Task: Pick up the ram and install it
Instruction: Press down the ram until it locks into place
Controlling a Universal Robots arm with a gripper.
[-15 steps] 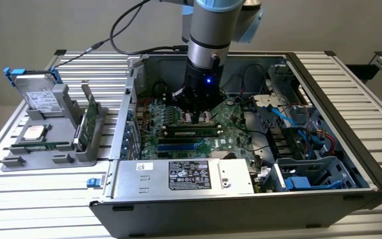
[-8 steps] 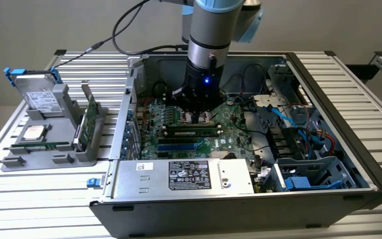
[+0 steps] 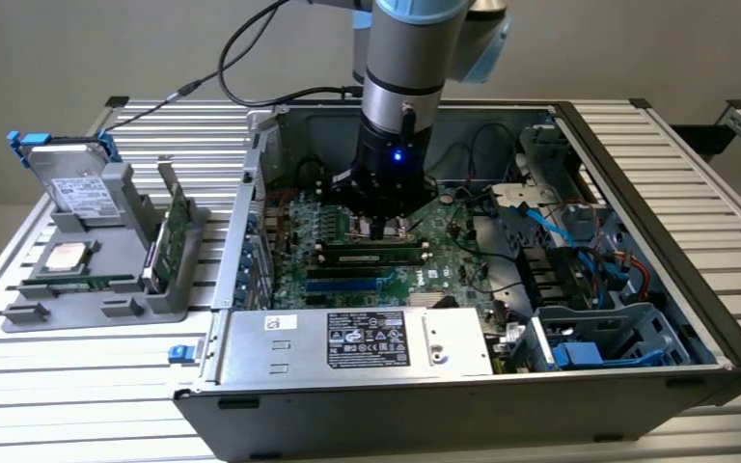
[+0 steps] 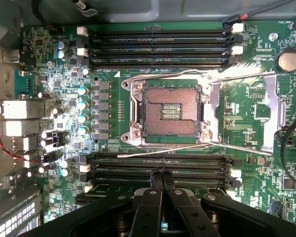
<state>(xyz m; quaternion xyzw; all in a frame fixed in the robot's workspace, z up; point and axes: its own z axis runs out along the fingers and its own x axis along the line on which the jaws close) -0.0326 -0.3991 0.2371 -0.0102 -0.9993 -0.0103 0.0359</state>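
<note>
Hovering deep inside the open computer case [image 3: 718, 357], the gripper [image 3: 381, 230] sits low over the motherboard [image 3: 454, 256], its two black fingers [image 4: 153, 197] pressed together with nothing visibly between them. Just in front of it in the exterior view is the ram [image 3: 370, 256], one green stick with black chips standing on edge among the dark slots, its long axis running across from the exterior view's left to right. From the wrist, the fingertips sit over the nearer bank of slots [image 4: 163, 165], the open processor socket [image 4: 170, 111] lies beyond, then a farther bank of four slots [image 4: 158, 48]. Crowding in: the silver power supply [image 3: 358, 342] at the case front, blue and red cables [image 3: 563, 231] on the exterior view's right. Outside, a grey tray [image 3: 36, 313] carries one hard drive [image 3: 81, 193], one processor chip [image 3: 68, 256] and one upright expansion card [image 3: 175, 227].
</note>
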